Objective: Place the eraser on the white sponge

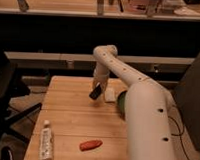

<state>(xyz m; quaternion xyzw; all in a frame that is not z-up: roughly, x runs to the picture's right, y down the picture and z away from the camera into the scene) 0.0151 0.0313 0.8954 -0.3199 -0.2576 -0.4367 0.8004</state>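
Arm reaches out over the far half of the wooden counter [72, 111]. Hand [98, 87] points down, clenched on the black eraser [96, 92], which hangs tilted just above the surface. White sponge [110, 94] lies flat on the counter just right of the eraser, apart from it. Green bowl [121, 101] partly hidden behind the arm. Near edge: white bottle [46, 140] lying down, red-orange oblong [91, 144] beside it.

Pale planked wood with a matt finish on the table [72, 111]. Smooth, glossy white plastic along the arm [142, 106], ending in the gripper [97, 89] at 12 o'clock, clamped on the matt black eraser [96, 92]. At 7 o'clock, shiny white plastic on the bottle [46, 142].
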